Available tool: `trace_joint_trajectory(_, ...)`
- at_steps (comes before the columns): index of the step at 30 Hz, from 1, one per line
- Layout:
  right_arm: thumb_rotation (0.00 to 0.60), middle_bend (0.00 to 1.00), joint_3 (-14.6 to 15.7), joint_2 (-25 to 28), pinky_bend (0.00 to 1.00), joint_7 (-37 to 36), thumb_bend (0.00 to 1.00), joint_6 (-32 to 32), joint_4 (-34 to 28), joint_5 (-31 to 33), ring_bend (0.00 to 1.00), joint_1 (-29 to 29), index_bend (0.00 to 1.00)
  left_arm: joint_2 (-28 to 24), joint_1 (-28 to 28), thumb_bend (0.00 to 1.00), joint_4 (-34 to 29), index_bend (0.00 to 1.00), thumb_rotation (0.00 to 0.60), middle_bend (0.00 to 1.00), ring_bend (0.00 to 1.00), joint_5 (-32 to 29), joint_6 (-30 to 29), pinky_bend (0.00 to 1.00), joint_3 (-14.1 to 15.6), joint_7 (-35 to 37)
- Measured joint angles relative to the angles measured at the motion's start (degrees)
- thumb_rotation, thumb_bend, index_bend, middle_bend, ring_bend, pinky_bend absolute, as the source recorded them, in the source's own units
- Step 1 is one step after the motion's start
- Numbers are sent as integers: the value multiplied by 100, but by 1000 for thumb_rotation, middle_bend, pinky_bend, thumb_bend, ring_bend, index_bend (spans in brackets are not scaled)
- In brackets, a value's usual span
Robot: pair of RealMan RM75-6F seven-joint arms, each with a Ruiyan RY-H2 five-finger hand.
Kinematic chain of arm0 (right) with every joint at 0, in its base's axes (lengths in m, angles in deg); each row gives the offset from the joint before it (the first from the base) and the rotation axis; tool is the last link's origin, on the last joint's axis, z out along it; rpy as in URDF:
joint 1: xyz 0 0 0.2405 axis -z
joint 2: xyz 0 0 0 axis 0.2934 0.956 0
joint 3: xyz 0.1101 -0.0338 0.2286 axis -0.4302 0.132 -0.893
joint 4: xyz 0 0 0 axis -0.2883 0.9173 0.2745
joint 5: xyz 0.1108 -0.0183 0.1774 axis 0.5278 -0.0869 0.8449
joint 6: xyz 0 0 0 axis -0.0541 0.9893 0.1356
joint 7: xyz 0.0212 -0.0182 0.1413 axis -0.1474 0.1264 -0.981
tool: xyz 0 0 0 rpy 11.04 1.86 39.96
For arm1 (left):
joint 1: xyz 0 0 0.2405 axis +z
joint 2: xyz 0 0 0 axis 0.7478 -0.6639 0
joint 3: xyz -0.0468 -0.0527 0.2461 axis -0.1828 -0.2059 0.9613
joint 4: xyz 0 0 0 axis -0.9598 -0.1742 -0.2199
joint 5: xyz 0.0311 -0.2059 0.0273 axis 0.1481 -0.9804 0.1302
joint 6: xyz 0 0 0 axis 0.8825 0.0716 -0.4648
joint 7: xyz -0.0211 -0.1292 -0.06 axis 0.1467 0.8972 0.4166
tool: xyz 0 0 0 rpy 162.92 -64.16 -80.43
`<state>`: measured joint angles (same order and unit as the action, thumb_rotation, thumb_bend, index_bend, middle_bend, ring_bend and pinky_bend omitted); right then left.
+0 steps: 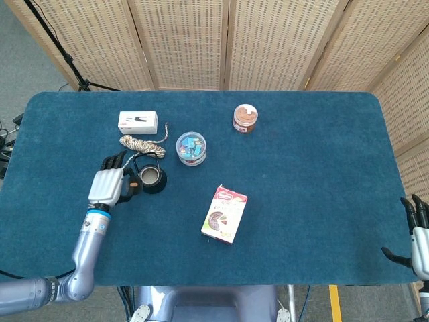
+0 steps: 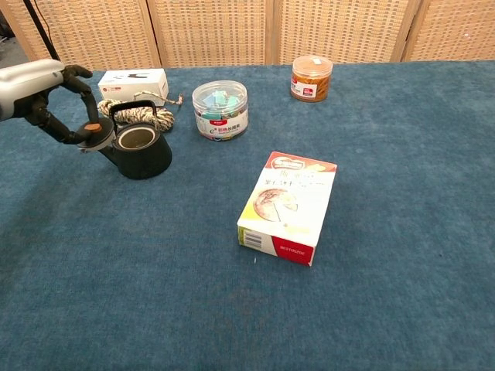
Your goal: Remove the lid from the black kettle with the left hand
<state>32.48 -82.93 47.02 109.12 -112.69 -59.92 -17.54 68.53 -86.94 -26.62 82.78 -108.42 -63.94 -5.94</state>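
The black kettle stands at the table's left with its top open and its handle upright; from above the kettle shows a grey inside. My left hand is just left of it and pinches the lid, a black disc with an orange knob, held off the kettle beside the spout. In the head view the left hand leaves most of the lid in view. My right hand hangs at the table's far right edge, fingers spread, holding nothing.
Behind the kettle lie a coiled rope and a white box. A clear jar of clips stands to the kettle's right, an orange jar further back, and a snack box at mid-table.
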Motion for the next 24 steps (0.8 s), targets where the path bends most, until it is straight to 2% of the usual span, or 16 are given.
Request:
trace_joint_trajectory(10,600,0,27,28,0,-63,0,24,-6,-75,0,22,0,117,333,398,616,592,600,0,0,75,139,0,150,491)
trace_joint_trajectory(21,600,0,11,14,0,-34,0,-38,20,6,0,-4,0,702,318,403,1872,590,600,0,0,-220,762,0,32,635)
trace_joint_trajectory(23,600,0,6,8,0,-23,0,-57,26,28,0,-15,0,821,312,390,2083,516,600,0,0,-262,901,0,-2,681)
trace_joint_trajectory(24,600,0,2,4,0,-15,0,-62,29,37,0,-19,0,862,313,360,2146,422,600,0,0,-265,941,0,-19,717)
